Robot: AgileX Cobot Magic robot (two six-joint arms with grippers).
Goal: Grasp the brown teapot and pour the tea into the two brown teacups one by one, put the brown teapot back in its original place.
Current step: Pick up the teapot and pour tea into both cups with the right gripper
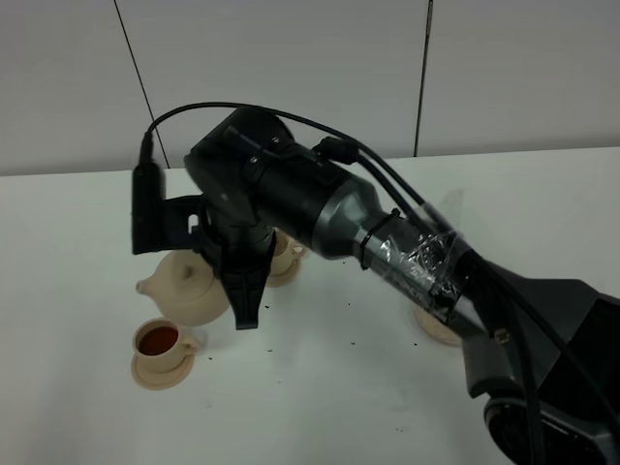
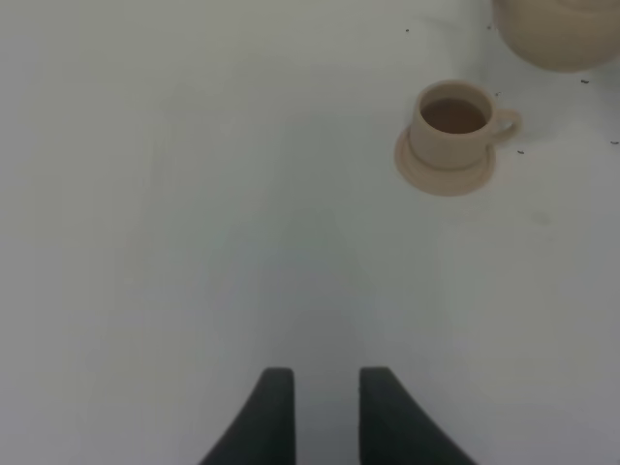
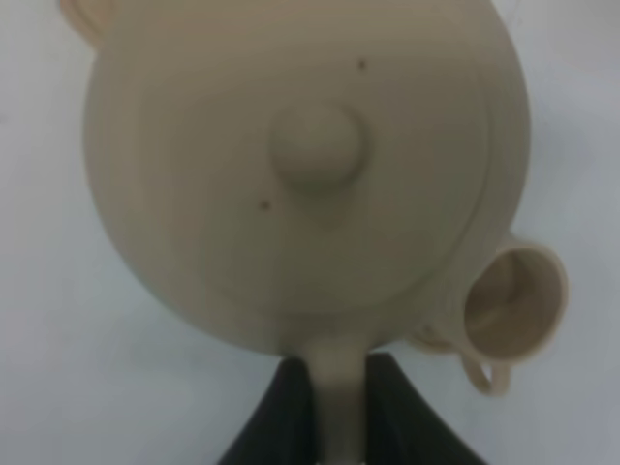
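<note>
The brown teapot (image 1: 186, 287) sits upright between the two brown teacups, its spout pointing left. My right gripper (image 1: 248, 308) reaches across from the right and is shut on its loop handle (image 3: 339, 402), with the lid knob (image 3: 318, 145) just beyond. The near teacup (image 1: 160, 340) holds dark tea on its small saucer (image 1: 161, 372); the left wrist view shows the same teacup (image 2: 455, 120) and the teapot's edge (image 2: 562, 34). The far teacup (image 1: 287, 255) is mostly hidden by the arm; this teacup (image 3: 513, 302) looks empty. My left gripper (image 2: 325, 417) is open over bare table. The original place, a wide saucer (image 1: 436, 329), peeks out under the right arm.
The white table (image 1: 339, 387) carries small dark specks near the cups. The bulky right arm (image 1: 407, 252) spans from the lower right to the middle, with cables arching above it. A white panelled wall (image 1: 310, 68) stands behind.
</note>
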